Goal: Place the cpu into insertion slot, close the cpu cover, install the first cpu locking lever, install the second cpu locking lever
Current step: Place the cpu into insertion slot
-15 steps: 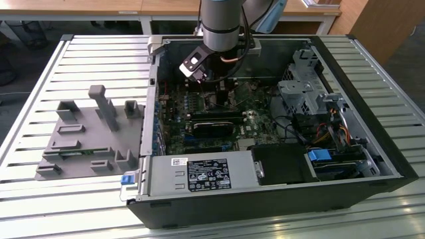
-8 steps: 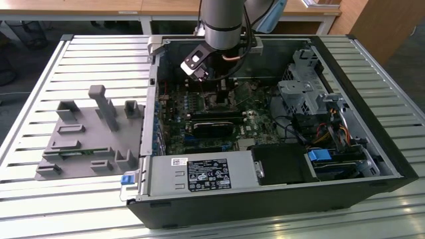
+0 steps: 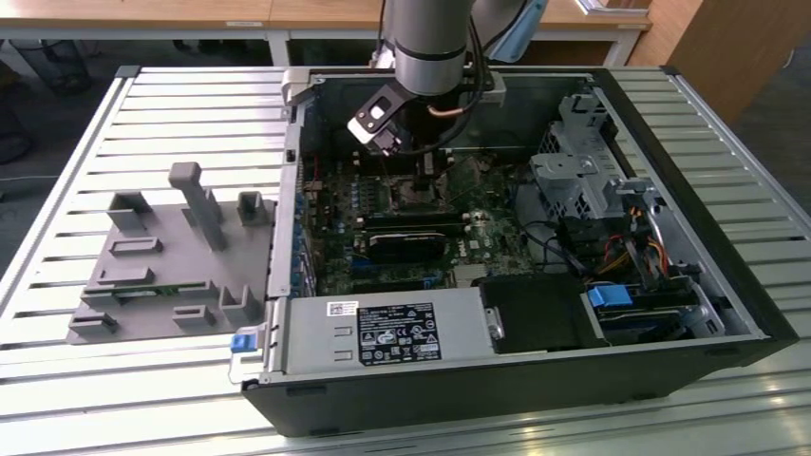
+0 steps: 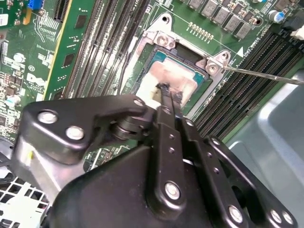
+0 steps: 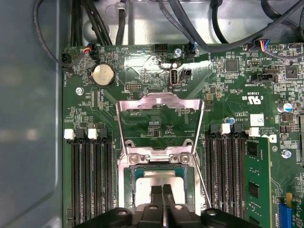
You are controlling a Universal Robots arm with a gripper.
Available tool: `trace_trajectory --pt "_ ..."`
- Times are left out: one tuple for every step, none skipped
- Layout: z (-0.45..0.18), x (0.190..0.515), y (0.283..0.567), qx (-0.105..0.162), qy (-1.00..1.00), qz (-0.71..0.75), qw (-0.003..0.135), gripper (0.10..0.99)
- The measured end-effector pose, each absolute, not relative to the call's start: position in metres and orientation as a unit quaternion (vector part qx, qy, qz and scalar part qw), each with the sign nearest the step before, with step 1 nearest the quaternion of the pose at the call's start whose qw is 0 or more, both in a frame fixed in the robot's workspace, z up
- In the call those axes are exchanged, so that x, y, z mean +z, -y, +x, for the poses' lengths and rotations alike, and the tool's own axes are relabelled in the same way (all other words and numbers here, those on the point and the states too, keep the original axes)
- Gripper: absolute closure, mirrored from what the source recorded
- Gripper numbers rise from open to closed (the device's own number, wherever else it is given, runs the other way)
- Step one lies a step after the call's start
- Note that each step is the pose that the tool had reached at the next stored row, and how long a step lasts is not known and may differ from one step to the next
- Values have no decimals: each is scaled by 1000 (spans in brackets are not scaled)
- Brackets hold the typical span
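Note:
The cpu [image 4: 179, 76] lies flat in the insertion slot [image 4: 159, 40], its dull silver top showing inside the socket's metal rim. My gripper [image 4: 166, 89] stands right over the chip's middle, fingers shut together with nothing between them and the tips at or just above the metal top. In the first wrist view the cpu cover [image 5: 159, 99] stands swung up and open behind the cpu [image 5: 142, 183], with the board visible through its window. A thin locking lever [image 4: 261, 74] sticks out free beside the socket. In the exterior view my gripper [image 3: 426, 166] reaches down into the open computer case.
Long black memory slots [image 5: 90, 180] flank the socket on both sides. Cables [image 5: 95, 19] run along the case wall. A black expansion card [image 3: 405, 237], the power supply [image 3: 393, 334] and a drive cage [image 3: 576, 180] fill the case. A grey fixture [image 3: 165, 256] stands on the slatted table.

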State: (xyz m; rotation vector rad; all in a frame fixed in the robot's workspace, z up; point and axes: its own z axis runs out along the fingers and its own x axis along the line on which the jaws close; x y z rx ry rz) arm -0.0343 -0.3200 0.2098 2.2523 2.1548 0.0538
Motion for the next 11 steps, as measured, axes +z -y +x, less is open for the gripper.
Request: trace_trajectory --pt "-34 210 320 17 -691 722 12 973" --pt "-34 211 320 17 -691 722 12 980" --pt "-34 211 320 17 -691 722 12 980" --pt "-34 212 320 17 -691 722 12 980" --pt "-34 212 320 17 -691 722 12 980" --pt "-34 213 320 17 -691 722 12 980" --pt "-34 213 320 17 -691 722 12 980" --pt "-34 213 320 17 -691 722 12 980" --pt "-34 214 320 18 -691 722 12 980" --pt "-34 214 320 18 -691 722 12 980" --pt "-34 214 320 17 -691 722 12 980"
